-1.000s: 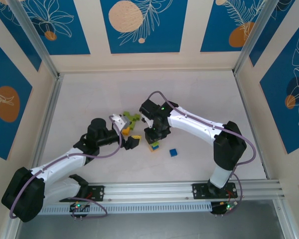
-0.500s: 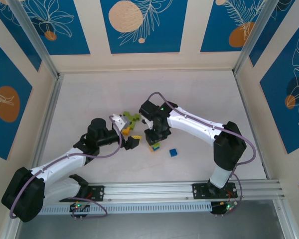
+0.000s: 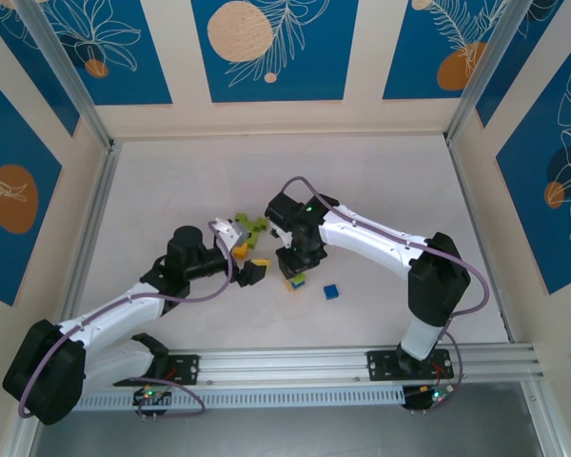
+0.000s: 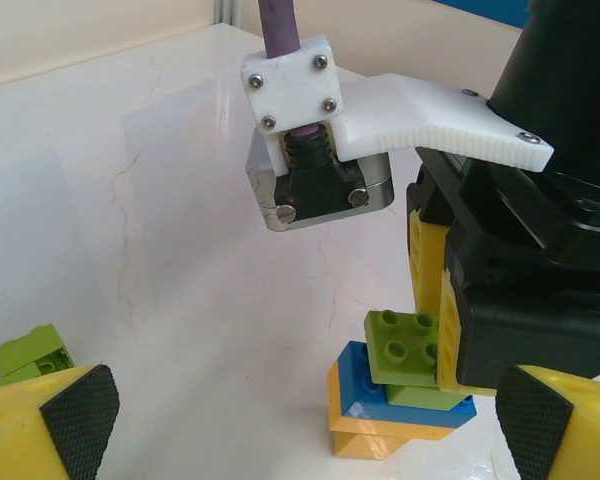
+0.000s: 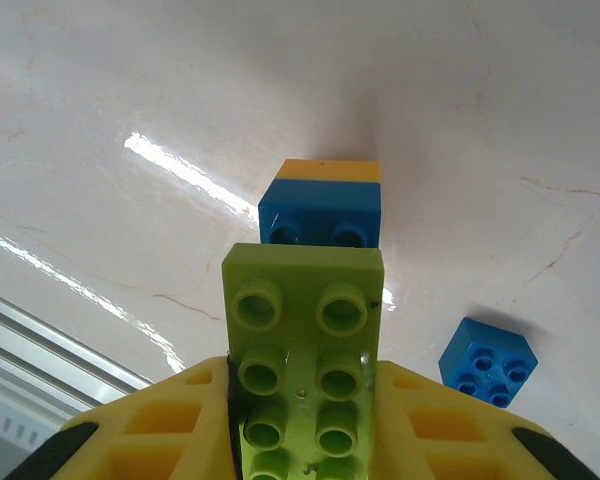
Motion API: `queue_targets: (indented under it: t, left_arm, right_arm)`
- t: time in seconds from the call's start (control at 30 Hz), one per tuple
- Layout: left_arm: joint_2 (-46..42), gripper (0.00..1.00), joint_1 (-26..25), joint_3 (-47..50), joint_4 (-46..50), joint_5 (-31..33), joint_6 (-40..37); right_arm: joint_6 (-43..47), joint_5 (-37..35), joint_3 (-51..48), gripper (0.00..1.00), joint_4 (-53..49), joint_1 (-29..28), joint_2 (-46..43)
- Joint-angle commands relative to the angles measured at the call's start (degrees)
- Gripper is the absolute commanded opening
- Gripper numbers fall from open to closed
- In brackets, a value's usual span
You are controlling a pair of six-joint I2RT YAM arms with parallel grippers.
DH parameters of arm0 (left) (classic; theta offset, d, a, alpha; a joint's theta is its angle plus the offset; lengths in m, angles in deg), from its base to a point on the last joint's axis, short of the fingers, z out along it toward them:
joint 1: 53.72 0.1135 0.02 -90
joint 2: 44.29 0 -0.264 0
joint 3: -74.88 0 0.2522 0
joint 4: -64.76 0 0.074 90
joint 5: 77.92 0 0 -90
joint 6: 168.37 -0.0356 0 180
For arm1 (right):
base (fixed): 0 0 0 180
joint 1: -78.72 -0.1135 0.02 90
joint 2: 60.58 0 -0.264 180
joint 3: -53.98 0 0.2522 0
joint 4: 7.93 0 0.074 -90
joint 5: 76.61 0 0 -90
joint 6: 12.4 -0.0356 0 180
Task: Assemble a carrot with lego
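Yellow fingers (image 5: 160, 420) of the right gripper (image 5: 300, 400) stand narrow, clamped on a lime-green brick (image 5: 302, 330). That brick rests on a blue brick (image 4: 400, 400), which sits on an orange brick (image 4: 365, 435) near the middle of the table (image 3: 381, 181). The left gripper (image 3: 243, 255) gapes wide and empty just left of this stack. A loose blue brick (image 3: 331, 291) lies to the right, and a cluster of green bricks (image 3: 250, 227) lies far-left of the stack.

Left tool (image 3: 243, 253) spread wide; right tool (image 3: 293, 270) pinched narrow, pointing down.
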Motion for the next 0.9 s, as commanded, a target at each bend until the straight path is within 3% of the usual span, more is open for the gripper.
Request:
queue_targets:
  t: [0.0, 0.37, 0.87]
  left_arm:
    - [-0.2, 0.99, 0.6, -1.5, 0.4, -1.5, 0.3]
    - [-0.2, 0.99, 0.6, -1.6, 0.5, -1.4, 0.3]
    - [-0.1, 0.99, 0.6, -1.6, 0.5, -1.6, 0.3]
  right_arm:
    - [0.1, 1.6, -1.5, 0.31, -0.8, -0.1, 0.3]
    - [1.6, -2.0, -2.2, 0.31, 0.7, -0.9, 1.0]
    - [3.2, 3.3, -2.8, 0.31, -0.4, -1.0, 8.7]
